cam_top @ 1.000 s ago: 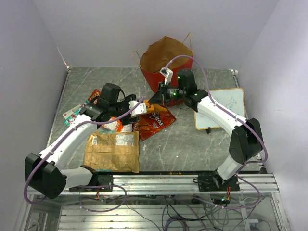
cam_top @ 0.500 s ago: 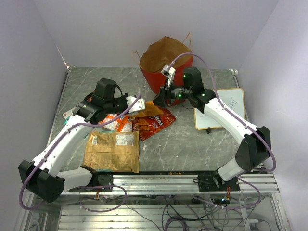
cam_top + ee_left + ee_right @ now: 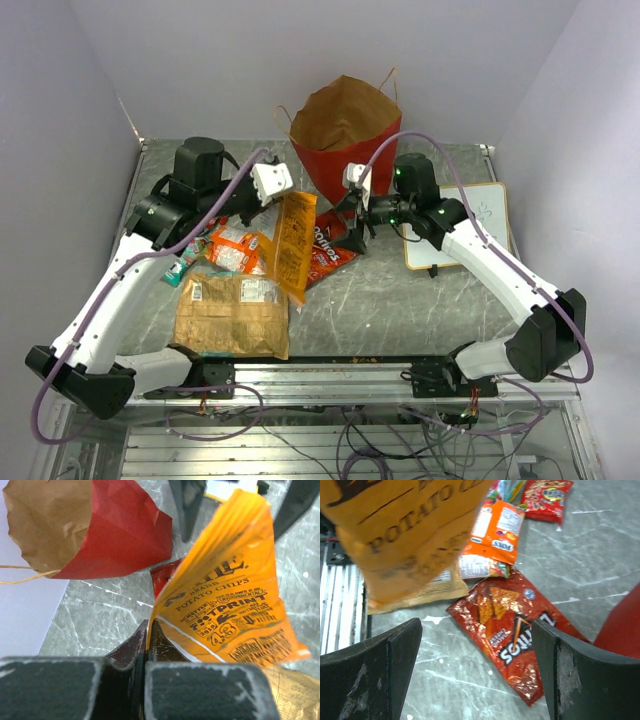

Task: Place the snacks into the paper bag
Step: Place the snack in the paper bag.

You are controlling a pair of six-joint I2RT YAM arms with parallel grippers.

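Observation:
My left gripper [image 3: 283, 196] is shut on the top edge of the orange-yellow chip bag [image 3: 292, 245], which hangs off the table. The left wrist view shows the jaws [image 3: 148, 635] pinching that chip bag [image 3: 230, 605], with the red paper bag [image 3: 100, 530] lying further ahead. The paper bag [image 3: 345, 125] stands upright at the back, mouth open. My right gripper [image 3: 353, 215] is open and holds nothing, just in front of the paper bag. Below its jaws [image 3: 476, 627] lies a red chip packet [image 3: 520, 640]. Other snacks lie at left: a kraft-brown pouch [image 3: 232, 315] and orange packets [image 3: 235, 248].
A wood-framed whiteboard [image 3: 455, 225] lies on the table at the right, under the right arm. More small packets, orange [image 3: 497, 530] and red [image 3: 547, 497], are spread left of the red chip packet [image 3: 328, 248]. A metal rail runs along the near table edge.
My left gripper has shut on the orange-yellow chip bag and raised it higher. My right gripper has opened and drawn back to the right.

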